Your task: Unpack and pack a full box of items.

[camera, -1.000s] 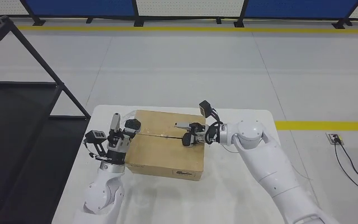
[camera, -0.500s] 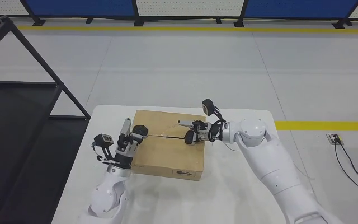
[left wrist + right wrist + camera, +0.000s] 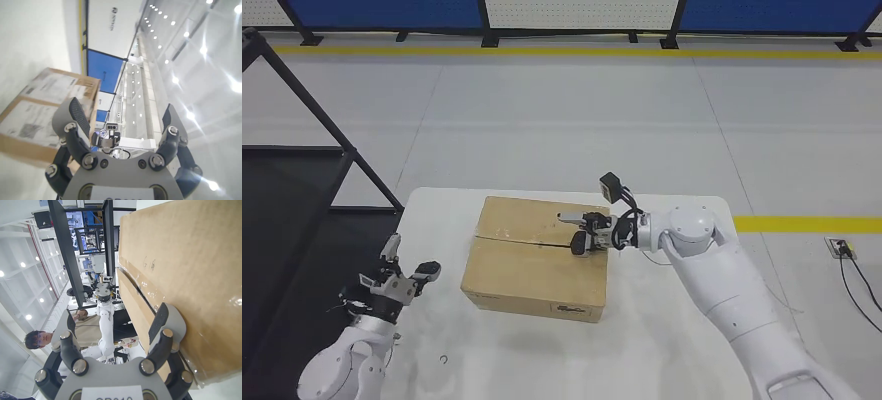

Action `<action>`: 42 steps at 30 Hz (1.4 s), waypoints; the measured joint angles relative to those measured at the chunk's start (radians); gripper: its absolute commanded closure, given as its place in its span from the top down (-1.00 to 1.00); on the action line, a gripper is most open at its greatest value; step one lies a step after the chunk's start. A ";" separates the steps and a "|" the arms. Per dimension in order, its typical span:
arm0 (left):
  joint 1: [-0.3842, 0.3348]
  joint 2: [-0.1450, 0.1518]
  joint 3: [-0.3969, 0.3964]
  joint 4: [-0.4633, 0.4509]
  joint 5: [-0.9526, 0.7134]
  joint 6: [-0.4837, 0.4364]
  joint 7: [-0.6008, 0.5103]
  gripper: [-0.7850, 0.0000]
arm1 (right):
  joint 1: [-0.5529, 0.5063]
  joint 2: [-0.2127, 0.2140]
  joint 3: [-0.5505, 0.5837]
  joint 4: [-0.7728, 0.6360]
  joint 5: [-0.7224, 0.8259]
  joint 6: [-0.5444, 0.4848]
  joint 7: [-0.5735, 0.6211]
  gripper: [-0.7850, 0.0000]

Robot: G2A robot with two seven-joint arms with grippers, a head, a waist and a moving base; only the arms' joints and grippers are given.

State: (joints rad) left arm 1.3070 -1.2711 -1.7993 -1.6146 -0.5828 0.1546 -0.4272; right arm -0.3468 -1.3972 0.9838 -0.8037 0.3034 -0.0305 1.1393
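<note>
left pincer released, apart from box | right pincer released (one finger against its top)

White table, black metal frame, blue panels, yellow floor line

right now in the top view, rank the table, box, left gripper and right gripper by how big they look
1. table
2. box
3. left gripper and right gripper: they look about alike, so I won't rank one over the other.
</note>
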 measured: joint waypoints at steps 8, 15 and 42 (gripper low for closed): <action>-0.096 0.014 0.026 0.166 0.025 0.077 -0.068 1.00 | 0.007 -0.008 -0.015 0.007 0.004 0.006 -0.011 1.00; -0.175 0.012 0.084 0.269 -0.003 0.095 -0.076 1.00 | 0.002 -0.010 -0.018 0.002 0.006 0.013 -0.022 1.00; -0.305 -0.038 0.234 0.390 -0.192 -0.240 0.158 1.00 | -0.020 0.004 0.000 -0.046 -0.014 0.032 -0.021 1.00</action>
State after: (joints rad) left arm 1.0020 -1.3090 -1.5654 -1.2249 -0.7744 -0.0850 -0.2694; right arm -0.3665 -1.3936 0.9837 -0.8497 0.2892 0.0015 1.1186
